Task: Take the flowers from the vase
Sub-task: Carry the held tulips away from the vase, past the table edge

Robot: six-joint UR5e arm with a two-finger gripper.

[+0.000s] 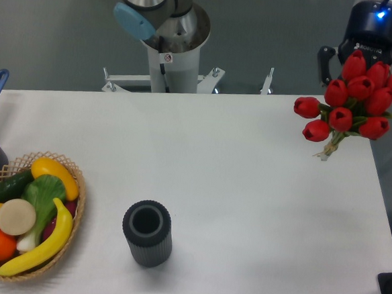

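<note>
my gripper (pixel 369 61) up at table's far right corner, jaws hidden behind buds, closed on the flowers (pixel 354 104) | flowers hang under me, stems down-left, clear of table (pixel 247 191) | vase (pixel 147 233) upright, well apart, far down-left of me | basket (pixel 71 205) further left
</note>
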